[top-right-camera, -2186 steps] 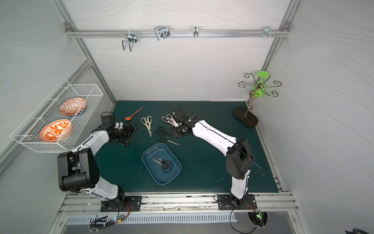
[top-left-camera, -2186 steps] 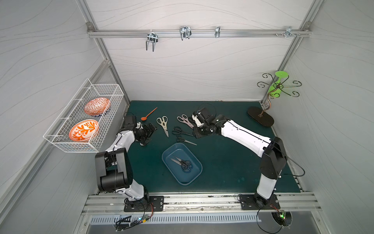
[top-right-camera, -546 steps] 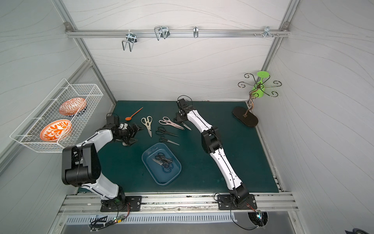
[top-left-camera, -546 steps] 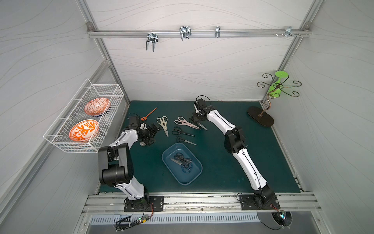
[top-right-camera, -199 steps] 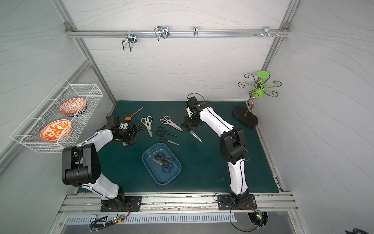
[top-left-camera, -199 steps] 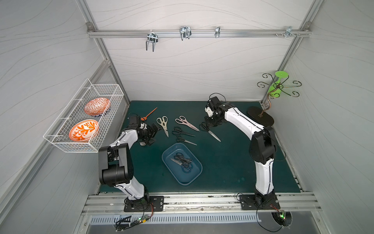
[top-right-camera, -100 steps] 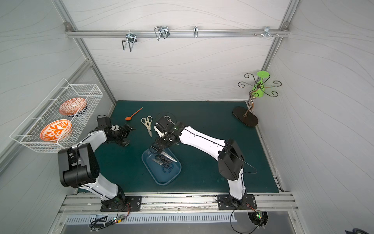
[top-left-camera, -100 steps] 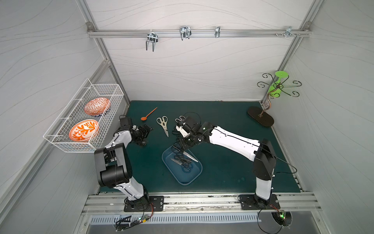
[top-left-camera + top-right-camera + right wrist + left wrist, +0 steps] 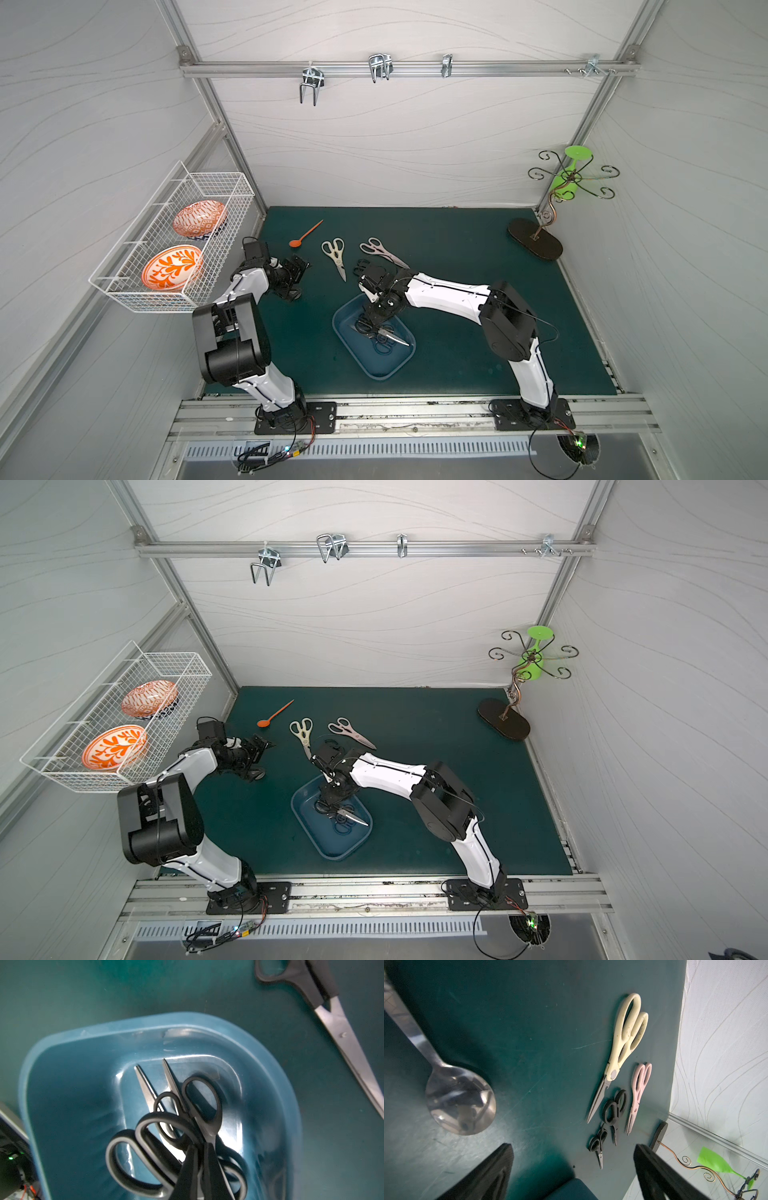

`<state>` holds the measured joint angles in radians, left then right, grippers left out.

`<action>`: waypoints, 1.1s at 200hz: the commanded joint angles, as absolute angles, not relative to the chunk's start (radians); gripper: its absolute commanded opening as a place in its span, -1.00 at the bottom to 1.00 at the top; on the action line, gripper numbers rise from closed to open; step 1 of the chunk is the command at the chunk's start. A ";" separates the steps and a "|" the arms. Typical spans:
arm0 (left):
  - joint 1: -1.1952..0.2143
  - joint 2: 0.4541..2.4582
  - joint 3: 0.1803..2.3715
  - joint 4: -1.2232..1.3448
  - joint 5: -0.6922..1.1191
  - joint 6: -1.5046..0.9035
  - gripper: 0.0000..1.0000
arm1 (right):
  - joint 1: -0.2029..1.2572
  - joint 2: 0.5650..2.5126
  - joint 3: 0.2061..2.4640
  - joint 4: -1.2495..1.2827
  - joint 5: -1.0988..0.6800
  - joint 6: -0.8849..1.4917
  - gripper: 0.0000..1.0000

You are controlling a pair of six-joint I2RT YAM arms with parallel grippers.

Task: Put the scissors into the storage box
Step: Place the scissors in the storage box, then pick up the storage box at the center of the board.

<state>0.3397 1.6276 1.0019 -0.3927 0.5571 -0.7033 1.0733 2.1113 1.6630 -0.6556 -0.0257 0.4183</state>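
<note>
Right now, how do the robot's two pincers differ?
The left pincer stands wide open and empty; the right pincer is shut on black-handled scissors. The left hangs over bare mat near a metal spoon; the right hangs over the blue storage box. Both are black.

Blue storage box (image 9: 83, 1031), black-handled scissors (image 9: 211, 1126), cream shears (image 9: 618, 1053), pink shears (image 9: 638, 1088), orange spoon (image 9: 305, 236), teal mat (image 9: 457, 249).
</note>
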 commanded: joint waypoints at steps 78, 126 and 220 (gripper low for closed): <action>0.342 1.609 1.006 -0.378 0.571 -0.712 0.90 | 1.034 2.018 1.754 -0.796 -0.047 0.331 -0.44; 0.341 1.608 0.999 -0.370 0.578 -0.716 0.90 | 0.956 1.960 1.716 -0.922 -0.076 0.205 -0.18; 0.331 1.613 0.999 -0.371 0.578 -0.712 0.90 | 0.975 1.989 1.646 -0.904 -0.089 0.175 -0.23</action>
